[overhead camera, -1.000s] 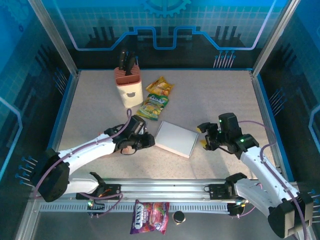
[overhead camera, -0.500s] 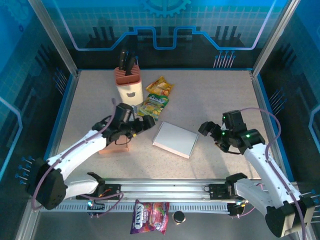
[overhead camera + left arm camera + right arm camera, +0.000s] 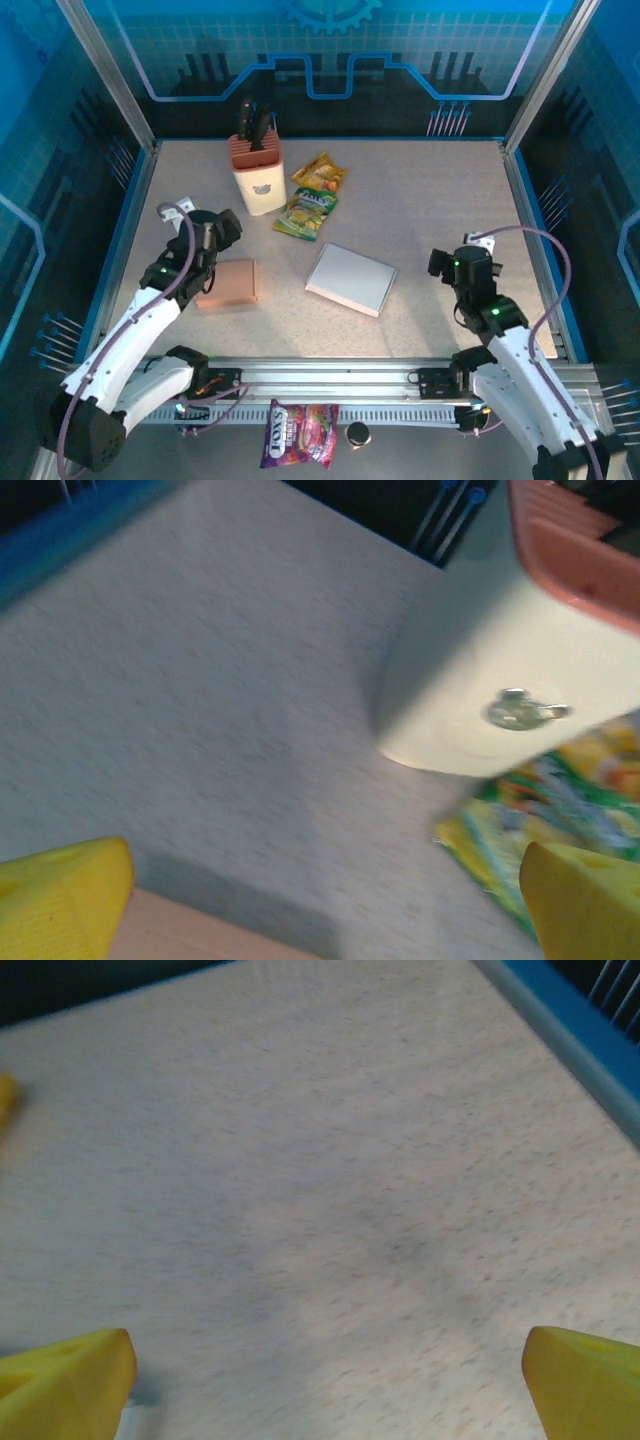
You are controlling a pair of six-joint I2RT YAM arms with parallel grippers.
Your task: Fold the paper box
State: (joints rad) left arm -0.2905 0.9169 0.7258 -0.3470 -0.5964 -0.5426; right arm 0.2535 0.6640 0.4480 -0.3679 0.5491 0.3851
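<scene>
A flat white paper box (image 3: pixel 350 278) with a pink edge lies in the middle of the table. To its left a pink box-shaped piece (image 3: pixel 228 284) rests on the table; its corner shows at the bottom of the left wrist view (image 3: pixel 200 935). My left gripper (image 3: pixel 222 232) hovers just above and left of that pink piece, open, with nothing between the yellow fingertips (image 3: pixel 60 900). My right gripper (image 3: pixel 452 262) is to the right of the white box and apart from it. It is open over bare table (image 3: pixel 325 1385).
A cream knife block (image 3: pixel 258 172) (image 3: pixel 500 670) stands at the back left. Two yellow-green snack packs (image 3: pixel 312 198) (image 3: pixel 560 810) lie beside it. The blue table rim (image 3: pixel 570 1020) runs along the right. A candy bag (image 3: pixel 298 434) lies outside, in front of the rail.
Both grippers opened and drew away from the white box. The left arm swung left, and the pink piece now lies free on the table. The right arm pulled back to the right.
</scene>
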